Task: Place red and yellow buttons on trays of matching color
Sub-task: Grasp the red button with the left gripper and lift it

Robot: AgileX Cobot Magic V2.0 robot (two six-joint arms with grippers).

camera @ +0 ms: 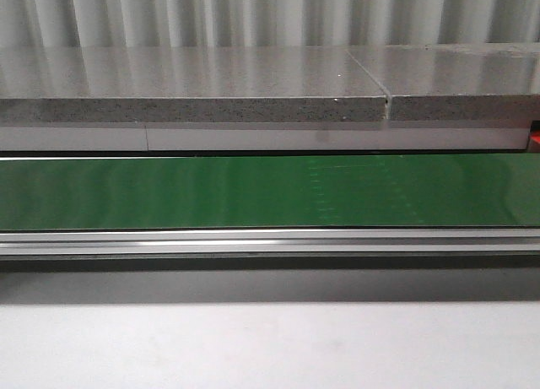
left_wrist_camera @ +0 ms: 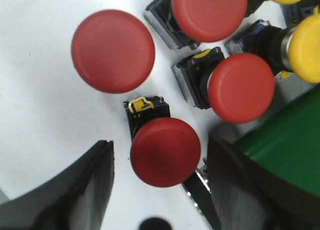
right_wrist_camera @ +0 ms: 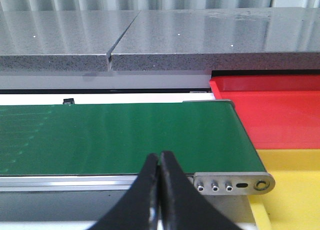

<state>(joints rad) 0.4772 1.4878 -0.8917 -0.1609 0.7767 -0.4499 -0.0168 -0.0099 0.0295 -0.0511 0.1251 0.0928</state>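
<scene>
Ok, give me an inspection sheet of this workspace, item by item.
Surface: white table under the left arm; green conveyor belt across the front view, bare there.
Job's things: four red buttons, the nearest red button between the left fingers; two yellow buttons beyond. Red tray and yellow tray past the belt's end.
Clutter: nothing seen.
Grippers: left gripper open, straddling the nearest red button without touching it; right gripper shut, holding nothing, in front of the belt.
Cables: nothing seen.
Surroundings: grey stone slab behind the belt, corrugated wall beyond.
</scene>
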